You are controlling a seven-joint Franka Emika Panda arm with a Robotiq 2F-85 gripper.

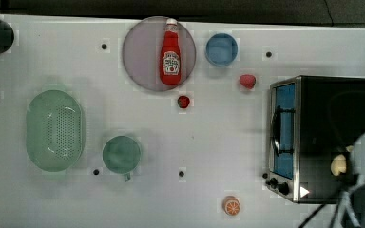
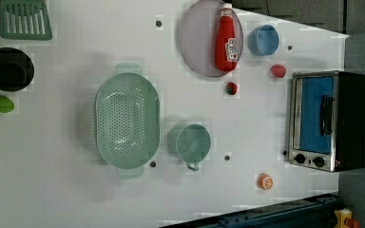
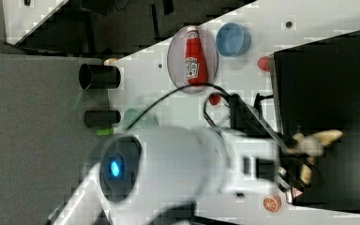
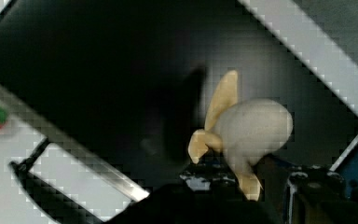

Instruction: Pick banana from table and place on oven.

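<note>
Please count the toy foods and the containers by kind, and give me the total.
Ketchup bottle: 1
Banana: 1
Strawberry: 1
Orange slice: 1
Other red fruit: 1
Green fruit: 1
Plate: 1
Blue bowl: 1
Green cup: 1
Colander: 1
Black containers: 2
Total: 12

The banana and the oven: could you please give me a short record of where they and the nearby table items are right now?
banana: over the oven's black top, at the gripper
grip: fingers opening on the banana's lower end
oven: at the top view's right edge of the table, door shut
ketchup bottle: lying on a grey plate
orange slice: on the table in front of the oven
colander: at the top view's left
</note>
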